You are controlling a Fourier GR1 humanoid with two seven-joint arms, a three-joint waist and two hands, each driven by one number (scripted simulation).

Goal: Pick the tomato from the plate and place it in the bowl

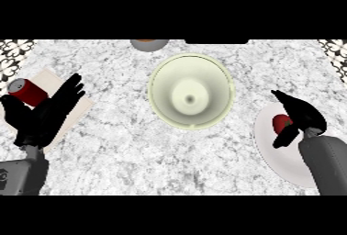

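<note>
A red tomato (281,122) lies on a white plate (271,147) at the right edge of the counter. My right hand (303,117) is over the plate with its fingers and thumb curled partly round the tomato, hiding most of it. A pale green bowl (191,90) stands at the counter's middle, to the left of the plate, with nothing in it. My left hand (44,112) rests open at the left, fingers up.
A red can (28,92) lies on a beige mat (68,108) at the left, just behind my left hand. A grey round object (149,44) sits at the back edge. Patterned floor tiles show at both back corners.
</note>
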